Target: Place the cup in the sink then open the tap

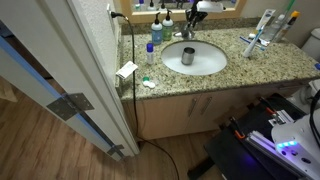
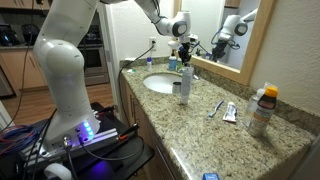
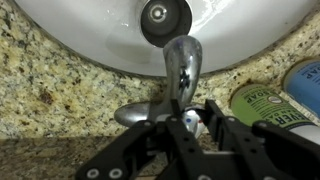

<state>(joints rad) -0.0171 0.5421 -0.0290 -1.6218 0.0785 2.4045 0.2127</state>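
Speckled beige granite worktop (image 1: 262, 66) carries the round white sink (image 1: 211, 63), and the small dark grey cylindrical cup (image 1: 188, 56) stands upright inside the basin. My hand (image 3: 186, 125) hangs over the short chrome tap (image 3: 180, 62) behind the bowl, fingers (image 3: 226, 134) either side of its handle; whether they pinch it I cannot tell. A clear blue-capped bottle (image 2: 185, 86) stands beside the sink.

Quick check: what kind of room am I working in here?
Most likely a home bathroom vanity: a round white sink set in a granite counter, a framed mirror behind the tap, and what looks like a toothbrush lying by it.
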